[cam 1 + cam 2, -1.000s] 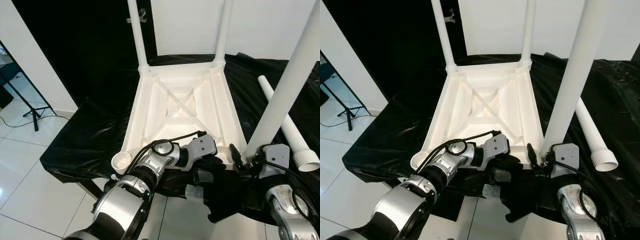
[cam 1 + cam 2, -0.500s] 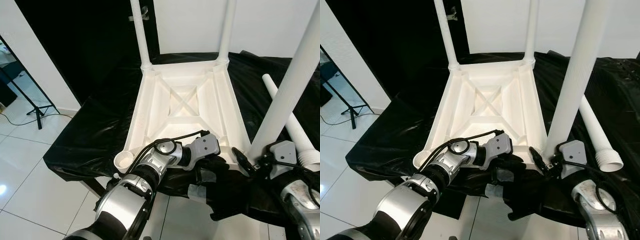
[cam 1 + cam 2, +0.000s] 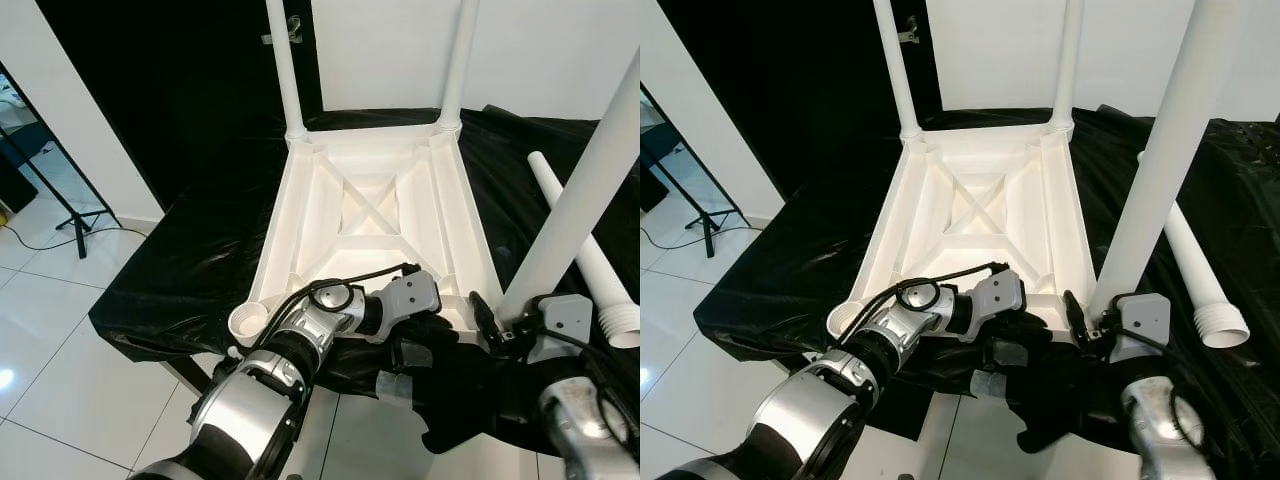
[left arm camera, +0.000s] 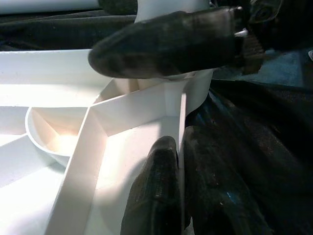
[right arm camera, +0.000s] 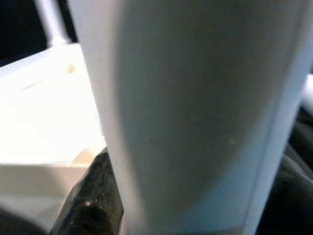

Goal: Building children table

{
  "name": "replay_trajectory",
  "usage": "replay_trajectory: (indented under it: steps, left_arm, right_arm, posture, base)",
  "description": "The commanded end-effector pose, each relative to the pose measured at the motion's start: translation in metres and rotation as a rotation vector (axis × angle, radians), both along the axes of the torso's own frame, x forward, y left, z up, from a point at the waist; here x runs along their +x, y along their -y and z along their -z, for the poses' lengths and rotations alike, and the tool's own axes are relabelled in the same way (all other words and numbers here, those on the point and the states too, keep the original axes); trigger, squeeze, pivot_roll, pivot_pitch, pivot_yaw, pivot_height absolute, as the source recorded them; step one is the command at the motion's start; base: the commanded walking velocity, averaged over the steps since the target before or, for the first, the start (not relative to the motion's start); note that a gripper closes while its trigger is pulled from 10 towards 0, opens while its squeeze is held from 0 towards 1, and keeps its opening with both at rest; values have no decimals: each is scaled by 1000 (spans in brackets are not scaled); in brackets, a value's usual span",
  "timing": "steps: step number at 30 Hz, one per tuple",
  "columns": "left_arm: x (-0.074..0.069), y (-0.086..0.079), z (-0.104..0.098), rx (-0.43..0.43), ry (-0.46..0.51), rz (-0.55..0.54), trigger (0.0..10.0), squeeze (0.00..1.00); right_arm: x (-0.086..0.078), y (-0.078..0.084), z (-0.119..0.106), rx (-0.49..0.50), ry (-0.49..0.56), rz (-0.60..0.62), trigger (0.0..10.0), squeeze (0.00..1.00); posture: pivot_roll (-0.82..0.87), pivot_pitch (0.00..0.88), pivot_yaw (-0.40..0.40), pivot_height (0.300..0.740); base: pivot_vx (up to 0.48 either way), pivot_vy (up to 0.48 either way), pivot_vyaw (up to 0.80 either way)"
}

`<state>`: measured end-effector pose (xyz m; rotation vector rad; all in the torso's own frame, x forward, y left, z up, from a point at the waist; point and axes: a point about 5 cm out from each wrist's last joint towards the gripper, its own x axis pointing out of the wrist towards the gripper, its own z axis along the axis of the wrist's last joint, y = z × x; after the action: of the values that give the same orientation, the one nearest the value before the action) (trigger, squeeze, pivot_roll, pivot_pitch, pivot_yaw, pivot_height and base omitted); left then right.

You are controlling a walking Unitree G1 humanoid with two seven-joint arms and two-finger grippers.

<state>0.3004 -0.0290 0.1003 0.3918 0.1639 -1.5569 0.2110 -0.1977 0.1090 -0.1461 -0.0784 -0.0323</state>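
Your right gripper pinches the foot of the white plastic leg, upright in the near-right socket of the upturned white plastic tabletop. Your left gripper, just beside it, nips the tabletop's rim. Step: seating this leg. Next, judged: twist the leg to screw it in, keeping the top braced.

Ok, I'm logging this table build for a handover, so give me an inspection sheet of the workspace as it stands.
Surface: black plastic sheet draped over a low stand.
Job's things: white plastic tabletop upside down; two white tube legs upright in its far corners, a third leg standing in the near right corner; near left round socket open.
Still to fit: fourth white leg lying on the sheet at right.
Grippers: left gripper pinches the tabletop's rim; right gripper clasps the third leg's base.
Cables: black cable looped over the left wrist.
Surroundings: white wall, tiled floor, tripod at left.
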Motion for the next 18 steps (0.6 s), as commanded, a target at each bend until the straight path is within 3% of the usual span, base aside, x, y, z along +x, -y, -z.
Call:
replay_trajectory:
  steps: [1,5,11,12,13,14,17,18]
  left_arm:
    - [-4,-16,37,101,-79,-202,10000,0]
    - [-4,-18,38,106,-77,-203,10000,0]
    - [-4,-19,38,110,-76,-203,10000,0]
    - [-3,-20,38,110,-75,-205,10000,0]
    - [-3,-20,38,110,-75,-205,10000,0]
    - [-3,-20,38,111,-75,-206,10000,0]
    - [-3,-20,38,110,-74,-206,10000,0]
    - [-3,-19,38,108,-77,-204,10000,0]
  right_arm:
    - [-5,-3,7,26,-15,29,0,0]
    - [-2,2,4,29,12,135,0,0]
    - [-2,-4,3,1,24,116,0,0]
    - [-1,-8,4,5,10,72,4431,0]
    - [-1,-8,4,5,10,72,4431,0]
    - [0,-13,4,15,10,13,10000,1000]
    - [1,-15,3,15,11,-22,10000,1000]
    - [6,-13,-2,-26,17,-76,10000,820]
  posture:
    - [11,0,84,740]
    - [17,0,86,740]
    - [20,0,90,740]
    - [20,0,91,740]
    - [20,0,91,740]
    - [17,0,91,740]
    - [15,0,91,740]
    - [9,0,94,740]
  base:
    - [0,0,0]
    - [0,0,0]
    - [0,0,0]
    - [0,0,0]
    - [0,0,0]
    - [0,0,0]
    - [0,0,0]
    - [0,0,0]
